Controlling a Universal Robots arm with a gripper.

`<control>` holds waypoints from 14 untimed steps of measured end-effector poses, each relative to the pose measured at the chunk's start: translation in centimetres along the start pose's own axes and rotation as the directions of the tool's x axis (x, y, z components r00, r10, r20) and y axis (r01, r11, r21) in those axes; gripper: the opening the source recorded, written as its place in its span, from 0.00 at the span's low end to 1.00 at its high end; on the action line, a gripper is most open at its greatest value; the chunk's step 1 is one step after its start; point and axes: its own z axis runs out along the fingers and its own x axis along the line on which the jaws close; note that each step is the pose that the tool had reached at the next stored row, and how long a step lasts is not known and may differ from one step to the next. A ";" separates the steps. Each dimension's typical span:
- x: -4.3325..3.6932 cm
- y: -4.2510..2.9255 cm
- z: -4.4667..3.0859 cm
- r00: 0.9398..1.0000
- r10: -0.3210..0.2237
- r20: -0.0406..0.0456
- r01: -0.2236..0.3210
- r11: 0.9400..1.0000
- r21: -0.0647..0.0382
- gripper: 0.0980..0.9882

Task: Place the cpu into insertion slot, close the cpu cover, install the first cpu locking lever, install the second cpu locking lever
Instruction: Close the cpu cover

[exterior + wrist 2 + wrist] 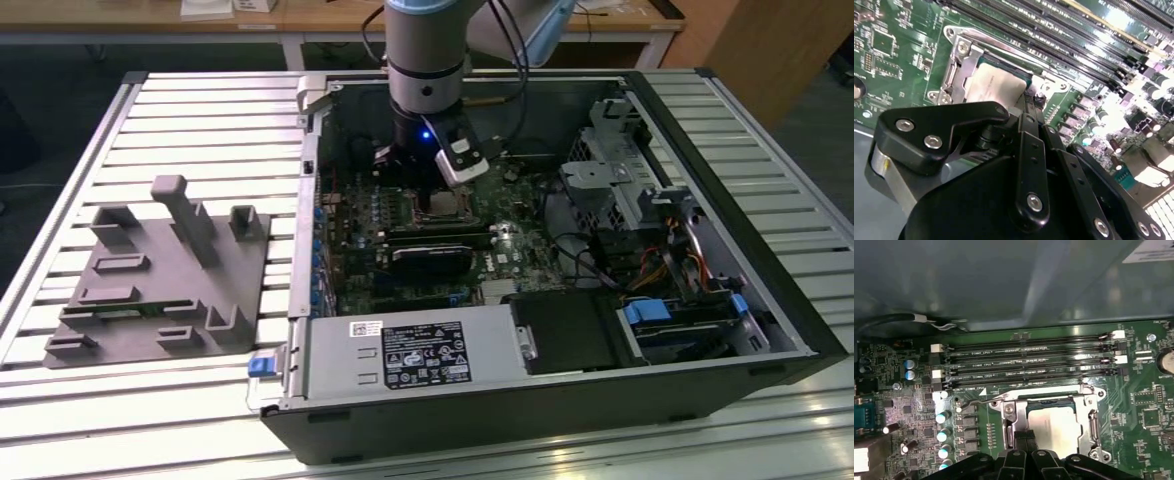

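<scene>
The cpu (1054, 426) shows its pale silvery-grey face inside the insertion slot (434, 207) on the green circuit board. Flat over the cpu (994, 86) lies the cpu cover (1091, 426), a silvery frame (961, 61) around the chip's edges. A thin wire locking lever (973, 401) runs off one corner of the socket and looks slightly raised. My gripper (1024, 441) hangs just above the socket's edge, its two black fingers pressed together, shut, with nothing between them. The exterior view shows the gripper (441, 185) reaching down into the open computer case.
Long memory slots (1029, 362) run beside the socket. A black card (430, 246) and the grey power-supply box (400, 355) sit nearer the case front. A drive cage and cables (641, 205) are at the exterior view's right, and a grey fixture block (160, 270) on the table at its left.
</scene>
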 end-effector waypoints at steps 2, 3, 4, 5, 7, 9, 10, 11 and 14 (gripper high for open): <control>0.19 -0.03 0.10 1.000 -0.005 0.000 0.005 1.000 -0.001 0.01; 0.28 -0.04 0.14 1.000 -0.007 -0.001 0.007 1.000 -0.002 0.01; 0.36 -0.05 0.19 1.000 -0.010 -0.001 0.010 1.000 -0.002 0.01; 0.43 -0.05 0.24 1.000 -0.013 -0.001 0.013 1.000 -0.004 0.01; 0.49 -0.07 0.33 1.000 -0.019 -0.002 0.019 1.000 -0.006 0.01; 0.50 -0.07 0.45 1.000 -0.025 -0.002 0.025 1.000 -0.007 0.01; 0.51 -0.08 0.49 1.000 -0.027 -0.002 0.027 1.000 -0.006 0.01; 0.51 -0.09 0.52 1.000 -0.029 -0.002 0.029 1.000 -0.006 0.01; 0.51 -0.08 0.54 1.000 -0.029 -0.002 0.029 1.000 -0.006 0.01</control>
